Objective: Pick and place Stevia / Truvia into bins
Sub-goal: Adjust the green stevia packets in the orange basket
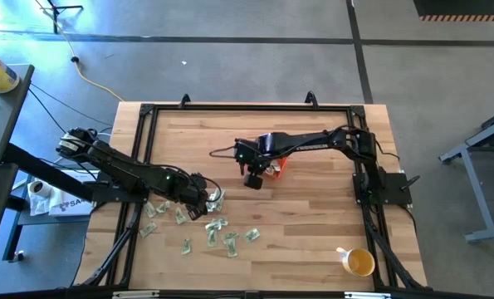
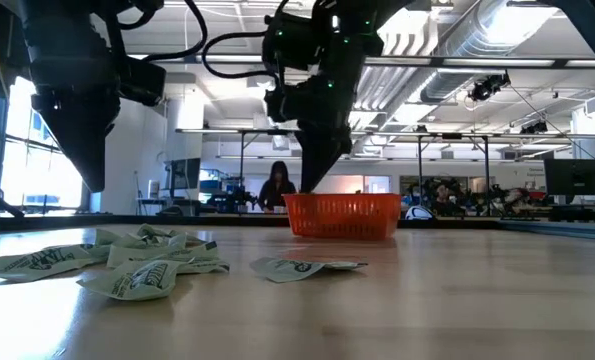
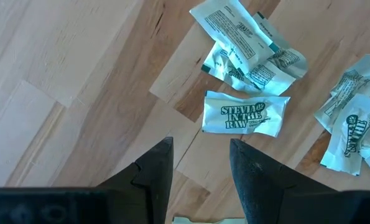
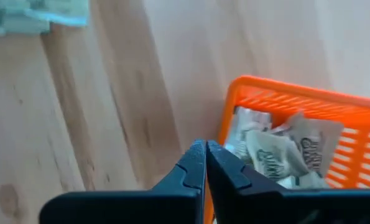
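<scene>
Left hand: I see its fingers apart with nothing between them, poised above the scattered sachets, well apart from the orange bin.
Right hand: I see its fingers pressed together and empty, over the orange bin's near rim.
Sachets: loose ones lie on the surface on the left arm's side of the orange bin; one facing the left hand reads "Stevia in the Raw".
Orange bin: I see several sachets inside it.
Yellow cup: far from the orange bin, near the surface's corner.
</scene>
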Motion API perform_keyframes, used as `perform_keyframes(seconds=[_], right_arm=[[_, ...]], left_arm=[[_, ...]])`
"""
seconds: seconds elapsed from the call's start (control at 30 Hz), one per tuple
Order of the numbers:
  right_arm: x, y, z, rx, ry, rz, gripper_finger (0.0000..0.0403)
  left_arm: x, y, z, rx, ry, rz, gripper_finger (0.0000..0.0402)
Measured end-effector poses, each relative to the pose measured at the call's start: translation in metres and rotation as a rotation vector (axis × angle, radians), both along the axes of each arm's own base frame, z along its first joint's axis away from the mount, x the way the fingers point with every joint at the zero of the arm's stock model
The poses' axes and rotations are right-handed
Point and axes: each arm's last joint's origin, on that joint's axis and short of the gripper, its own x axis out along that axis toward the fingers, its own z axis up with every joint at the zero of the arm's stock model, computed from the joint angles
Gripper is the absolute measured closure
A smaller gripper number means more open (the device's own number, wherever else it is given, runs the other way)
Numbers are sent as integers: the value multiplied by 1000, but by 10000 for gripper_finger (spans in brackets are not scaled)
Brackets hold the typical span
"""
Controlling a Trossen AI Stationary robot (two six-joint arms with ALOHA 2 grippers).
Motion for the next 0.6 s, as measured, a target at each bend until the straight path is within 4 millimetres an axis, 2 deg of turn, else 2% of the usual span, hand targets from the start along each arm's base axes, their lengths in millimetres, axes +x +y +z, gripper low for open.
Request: perform_keyframes(seconds=[0.23, 0.6], right_arm=[[-9, -9, 2, -25, 60, 0, 399], [-1, -28, -15, -30, 38, 22, 402]], left_arm=[[0, 1, 0, 19, -7, 5, 211], [-1, 1, 0, 25, -2, 15, 211]])
